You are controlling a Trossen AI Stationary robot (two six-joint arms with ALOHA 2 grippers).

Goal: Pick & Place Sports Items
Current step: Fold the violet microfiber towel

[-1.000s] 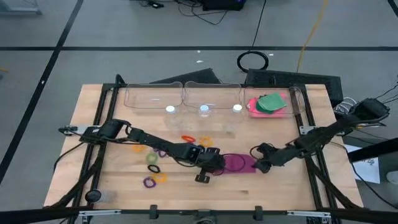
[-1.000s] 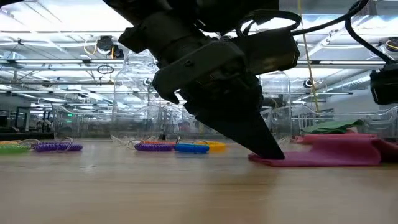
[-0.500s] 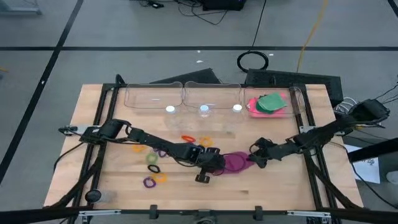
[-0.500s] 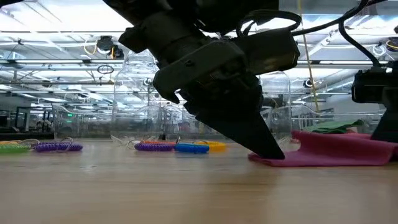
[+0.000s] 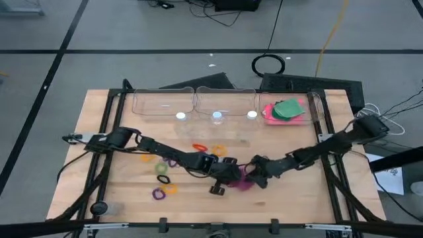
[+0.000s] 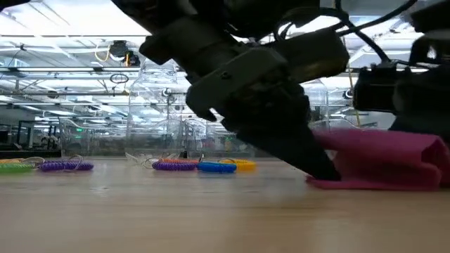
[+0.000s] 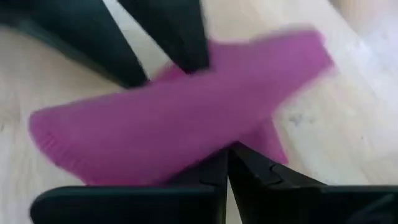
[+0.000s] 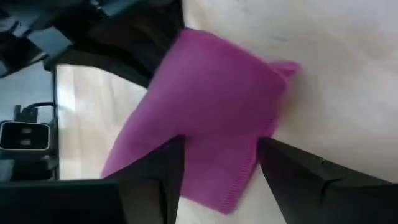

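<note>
A purple flat soft piece [image 5: 244, 183] lies near the table's middle front, folded over on itself [image 6: 383, 158]. My left gripper [image 5: 236, 177] is shut, with its tips down on the piece's left end. My right gripper [image 8: 219, 143] reaches in from the right and is open over the piece's other end, close beside the left gripper. A pink piece and green pieces [image 5: 287, 110] lie in the far right clear bin. Small elastic rings [image 5: 162, 168] lie loose on the wood to the left. My left gripper presses its shut fingertips [image 6: 325, 171] down on the left end of the piece's lower layer [image 7: 186, 155], slanting down from the table's left. That end lies flat on the table under the tips. My right gripper is open over the piece's right end [image 8: 217, 180] with its two fingers apart, which slant down from the table's right. The right end is lifted off the wood and laid back over the rest of the piece, which stays on the table.
Three clear bins [image 5: 192, 102] stand in a row along the far edge. Orange rings [image 5: 200, 147] and a purple ring [image 5: 158, 193] lie left of the grippers. The two arms' ends stand nearly touching over the piece.
My right gripper has gone toward the table's left edge, up to my left gripper, sinking a little and turning. It has drawn the purple piece's right end up and over, so the piece is folded. The left end has stayed on the table under my left gripper.
</note>
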